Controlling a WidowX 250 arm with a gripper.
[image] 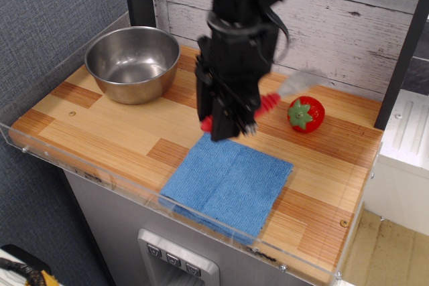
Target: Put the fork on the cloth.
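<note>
The one small fork with a thick red ribbed handle and short silver tines (271, 100) hangs in the air at the centre of the frame, clamped by its handle in the black robot gripper (226, 124), whose jaws are closed on it. The handle slants up to the right and the blurred tines reach toward the right, close to the toy strawberry as seen from here. It looks light and stiff, a rigid thing that will not bend; the ribbed handle is the sensible place to grip, since the smooth metal tines would likely slip. Held off-centre, it may swing a little when let go.

Just below the gripper, in the lower middle, lies the single square blue microfibre cloth (228, 183), flat with a centre crease, soft and apt to cushion the fork.

Further out, one round steel bowl (133, 63) stands at the upper left and one red plastic strawberry with a green top (306, 114) sits at the right, all on the striped wooden counter (100, 128).
</note>
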